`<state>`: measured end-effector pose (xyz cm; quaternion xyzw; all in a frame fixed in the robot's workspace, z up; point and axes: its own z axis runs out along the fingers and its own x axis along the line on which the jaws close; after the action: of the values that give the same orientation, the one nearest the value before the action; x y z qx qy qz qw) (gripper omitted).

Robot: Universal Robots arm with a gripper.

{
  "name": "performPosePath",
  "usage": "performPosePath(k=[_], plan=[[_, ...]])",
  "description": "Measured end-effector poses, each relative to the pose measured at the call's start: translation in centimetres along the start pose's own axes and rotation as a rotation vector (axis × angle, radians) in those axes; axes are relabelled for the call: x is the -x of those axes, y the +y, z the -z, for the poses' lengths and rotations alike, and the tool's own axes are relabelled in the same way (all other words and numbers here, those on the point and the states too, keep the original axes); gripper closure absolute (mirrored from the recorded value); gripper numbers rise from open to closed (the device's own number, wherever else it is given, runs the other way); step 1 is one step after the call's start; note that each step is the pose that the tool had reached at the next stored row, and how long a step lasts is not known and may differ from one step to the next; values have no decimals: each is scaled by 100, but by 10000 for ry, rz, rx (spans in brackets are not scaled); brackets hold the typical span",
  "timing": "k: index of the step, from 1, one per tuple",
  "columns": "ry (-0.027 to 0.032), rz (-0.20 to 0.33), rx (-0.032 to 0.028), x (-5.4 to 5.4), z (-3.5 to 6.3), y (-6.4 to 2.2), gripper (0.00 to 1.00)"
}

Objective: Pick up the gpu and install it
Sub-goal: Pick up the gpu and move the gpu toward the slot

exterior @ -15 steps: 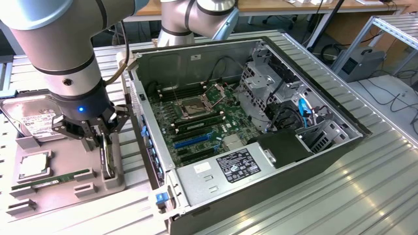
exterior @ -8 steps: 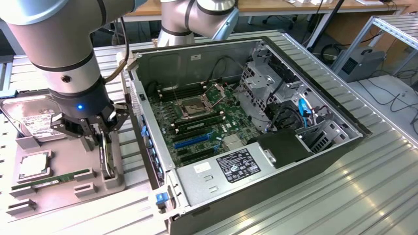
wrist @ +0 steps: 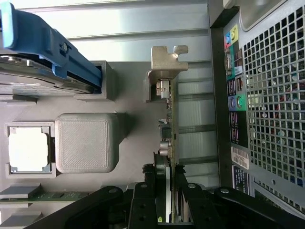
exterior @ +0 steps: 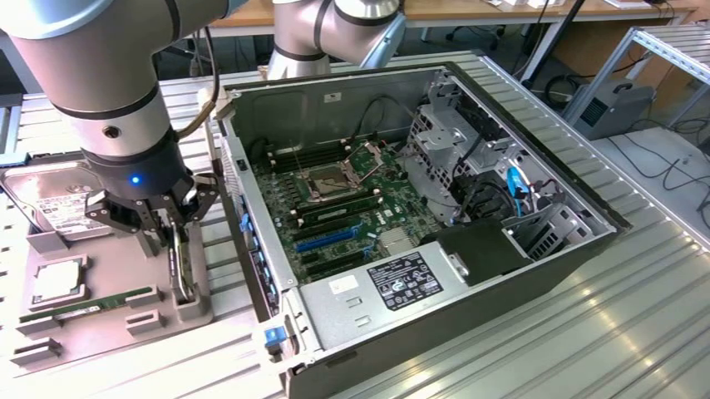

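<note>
Wrist view, closest in: the gripper (wrist: 164, 174) has its fingers pinched narrow onto the top edge of the gpu (wrist: 169, 125). The gpu stands on edge in a slot of the grey tray (wrist: 128, 95), just beside the computer case (wrist: 274, 95). Farther along the gpu is its metal bracket (wrist: 167, 59). The hold looks off-centre, away from the bracket, so I judge the gpu could pivot or slip, and the bracket could snag the slot.
</note>
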<state>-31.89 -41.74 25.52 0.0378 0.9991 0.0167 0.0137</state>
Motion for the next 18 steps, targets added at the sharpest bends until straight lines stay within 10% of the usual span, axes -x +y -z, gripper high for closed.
performPosePath(k=[18], plan=[[1,0,-1,1,64,5,73]])
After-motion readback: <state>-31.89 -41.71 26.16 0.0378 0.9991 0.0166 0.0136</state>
